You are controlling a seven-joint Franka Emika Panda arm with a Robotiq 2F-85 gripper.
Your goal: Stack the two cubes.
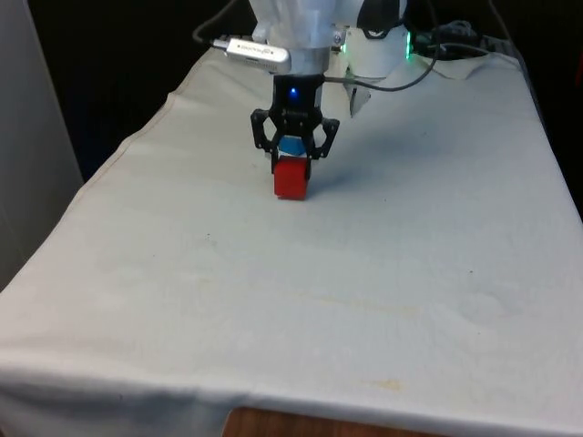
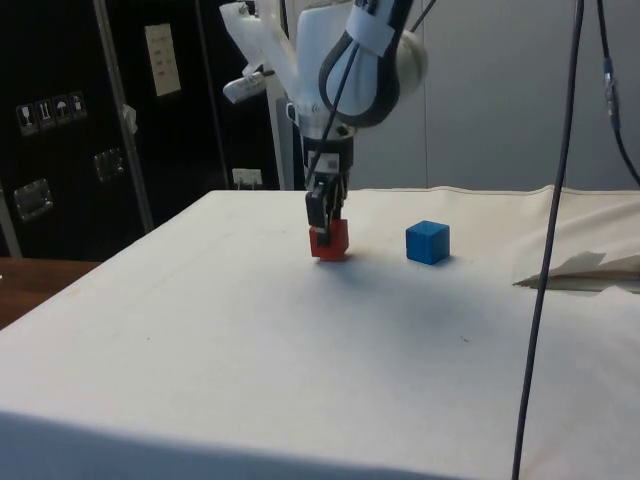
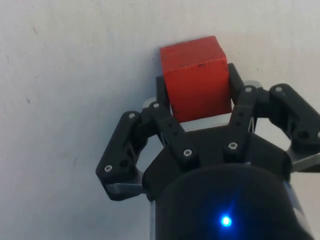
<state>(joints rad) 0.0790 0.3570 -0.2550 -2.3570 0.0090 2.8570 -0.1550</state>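
Toward the tabletop's (image 1: 410, 273) far end, the jaws pinch the red cube (image 1: 291, 177) by its upper part; the blue cube (image 2: 427, 242) sits apart behind it. That shallow grip could let it twist or slip during lifting.

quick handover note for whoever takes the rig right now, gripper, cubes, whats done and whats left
Gripper: shut on the red cube, low at the white cloth; whether the cube is lifted off it is unclear.
Blue cube: alone on the cloth, apart from the red one, untouched.
Done: red cube grasped.
Left: lift the red cube, carry it over the blue cube, set it squarely on top, release.
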